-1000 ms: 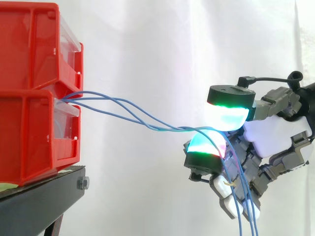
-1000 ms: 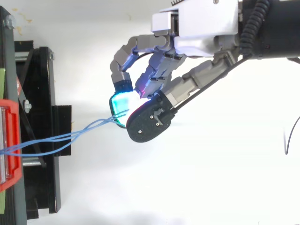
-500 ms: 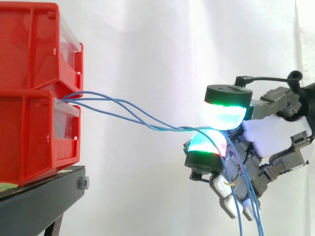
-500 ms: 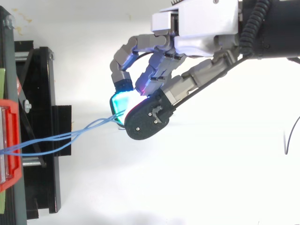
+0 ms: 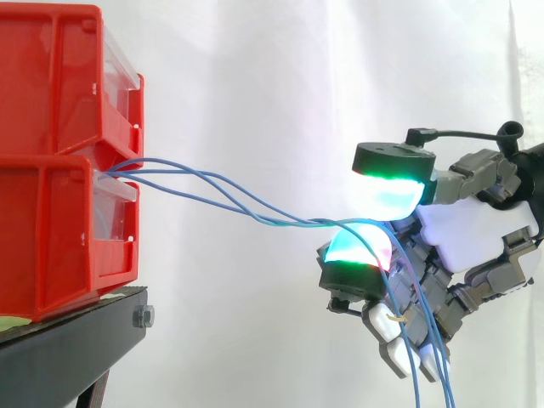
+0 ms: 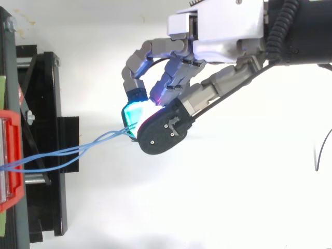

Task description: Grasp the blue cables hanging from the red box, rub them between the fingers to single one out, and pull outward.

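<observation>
White curtain (image 5: 255,68); fingers (image 5: 387,197) pinch blue cables (image 5: 297,223).

The hand (image 5: 476,231) reaches in from the right, its palm turned leftward. Two fingertips (image 5: 389,194) meet pad to pad, one glowing green and cyan above, the other cyan and magenta beneath it, and they pinch the blue cables (image 5: 293,224) between them. The other fingers curl below and behind the lower pad. Seen from above, the arm (image 6: 306,26) enters at the upper right, with the fingers bent toward the lower left
</observation>
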Controlling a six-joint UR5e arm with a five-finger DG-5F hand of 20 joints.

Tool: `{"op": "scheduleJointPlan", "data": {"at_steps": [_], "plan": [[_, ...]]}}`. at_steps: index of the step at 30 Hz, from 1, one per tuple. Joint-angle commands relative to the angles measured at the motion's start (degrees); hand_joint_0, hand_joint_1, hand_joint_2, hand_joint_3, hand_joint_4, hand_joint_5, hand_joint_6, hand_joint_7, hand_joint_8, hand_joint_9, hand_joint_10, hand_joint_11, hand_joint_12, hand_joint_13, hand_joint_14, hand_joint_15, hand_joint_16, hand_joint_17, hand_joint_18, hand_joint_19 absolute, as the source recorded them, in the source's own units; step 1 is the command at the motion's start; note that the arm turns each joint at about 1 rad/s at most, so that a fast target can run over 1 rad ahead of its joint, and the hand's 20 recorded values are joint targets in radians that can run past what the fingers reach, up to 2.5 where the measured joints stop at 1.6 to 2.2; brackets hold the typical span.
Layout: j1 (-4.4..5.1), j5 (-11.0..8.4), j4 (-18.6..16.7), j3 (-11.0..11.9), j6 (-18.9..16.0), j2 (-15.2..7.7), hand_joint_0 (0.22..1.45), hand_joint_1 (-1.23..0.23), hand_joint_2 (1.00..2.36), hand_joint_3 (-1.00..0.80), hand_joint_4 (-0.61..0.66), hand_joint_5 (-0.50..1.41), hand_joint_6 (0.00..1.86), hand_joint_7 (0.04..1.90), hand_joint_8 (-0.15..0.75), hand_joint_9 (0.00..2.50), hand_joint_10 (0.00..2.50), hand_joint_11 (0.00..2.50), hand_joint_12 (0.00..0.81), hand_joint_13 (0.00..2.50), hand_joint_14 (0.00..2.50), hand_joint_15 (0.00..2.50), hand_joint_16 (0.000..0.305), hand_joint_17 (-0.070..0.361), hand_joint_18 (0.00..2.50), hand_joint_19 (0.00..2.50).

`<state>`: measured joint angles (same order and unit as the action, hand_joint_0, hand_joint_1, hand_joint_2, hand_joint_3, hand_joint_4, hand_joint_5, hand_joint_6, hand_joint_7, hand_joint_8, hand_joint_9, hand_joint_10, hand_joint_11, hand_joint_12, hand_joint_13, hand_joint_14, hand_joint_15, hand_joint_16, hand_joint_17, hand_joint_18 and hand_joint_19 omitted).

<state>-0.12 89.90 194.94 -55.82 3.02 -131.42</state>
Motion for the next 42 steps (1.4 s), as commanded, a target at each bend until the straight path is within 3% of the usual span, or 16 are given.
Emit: {"op": "scheduleJointPlan", "data": {"at_steps": [1, 10, 20, 30, 38, 42], "plan": [[-0.06, 0.01, 0.0, 0.0, 0.0, -0.1, 0.46, -0.65, 1.0, -0.5, 0.08, -0.14, 0.84, 1.09, 0.287, 0.89, 0.02, 0.45, 0.42, 0.78, 0.02, 0.56, 0.058, 0.13, 0.66, 0.61], [-0.06, 0.01, 0.0, 0.0, 0.0, 0.0, 0.49, -0.65, 1.0, -0.43, 0.06, -0.14, 0.83, 1.1, 0.266, 0.89, 0.02, 0.45, 0.403, 0.77, 0.02, 0.56, 0.054, 0.122, 0.64, 0.62], [-0.06, 0.1, 0.0, 0.0, 0.0, 0.0, 0.57, -0.72, 1.01, -0.18, 0.07, -0.13, 0.84, 1.1, 0.287, 0.91, 0.01, 0.44, 0.429, 0.8, 0.02, 0.54, 0.06, 0.134, 0.7, 0.57], [-0.06, 0.01, 0.0, 0.0, 0.0, 0.0, 0.64, -0.91, 1.01, -0.32, 0.04, -0.16, 0.86, 1.08, 0.23, 0.8, 0.01, 0.47, 0.37, 0.72, 0.02, 0.55, 0.048, 0.109, 0.63, 0.56], [0.03, 0.01, 0.0, 0.0, 0.0, 0.0, 0.69, -0.94, 1.01, -0.43, 0.03, -0.16, 0.86, 1.05, 0.217, 0.77, 0.01, 0.45, 0.363, 0.72, 0.02, 0.53, 0.047, 0.106, 0.64, 0.53], [-0.06, 0.01, 0.0, 0.0, 0.1, 0.0, 0.63, -0.92, 1.0, -0.5, 0.05, -0.16, 0.86, 1.07, 0.212, 0.78, 0.01, 0.44, 0.359, 0.72, 0.02, 0.54, 0.047, 0.106, 0.64, 0.55]]}}
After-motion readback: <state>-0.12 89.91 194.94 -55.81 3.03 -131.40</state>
